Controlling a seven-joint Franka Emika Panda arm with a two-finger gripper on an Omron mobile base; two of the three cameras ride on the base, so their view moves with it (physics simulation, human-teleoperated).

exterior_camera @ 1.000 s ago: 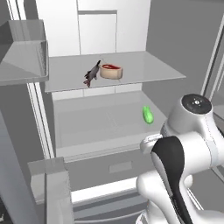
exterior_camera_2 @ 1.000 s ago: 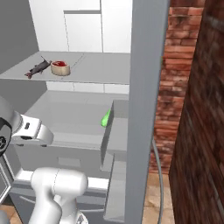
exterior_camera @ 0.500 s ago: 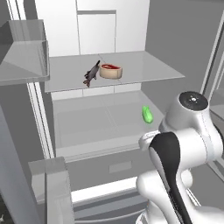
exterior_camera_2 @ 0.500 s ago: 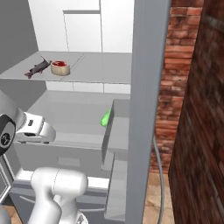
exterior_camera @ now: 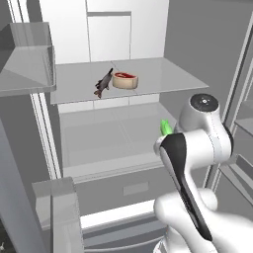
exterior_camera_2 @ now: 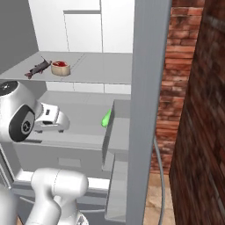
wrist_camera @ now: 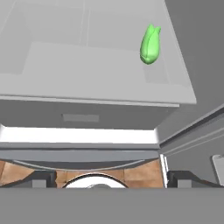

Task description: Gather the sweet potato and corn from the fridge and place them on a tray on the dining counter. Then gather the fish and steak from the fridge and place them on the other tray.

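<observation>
corn (wrist_camera: 150,44): lying flat, tips probably toward fridge (exterior_camera: 148,74) back | jaws released

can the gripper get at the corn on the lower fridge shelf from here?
Probably yes. The corn lies alone on the lower shelf of the open fridge, nothing in front of it, and the gripper is open, set back from the shelf edge.

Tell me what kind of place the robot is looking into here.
Most likely the inside of an open fridge in a kitchen: pale shelves hold a fish and a raw steak on the upper level, with a green-husked corn lying on the shelf below.
</observation>
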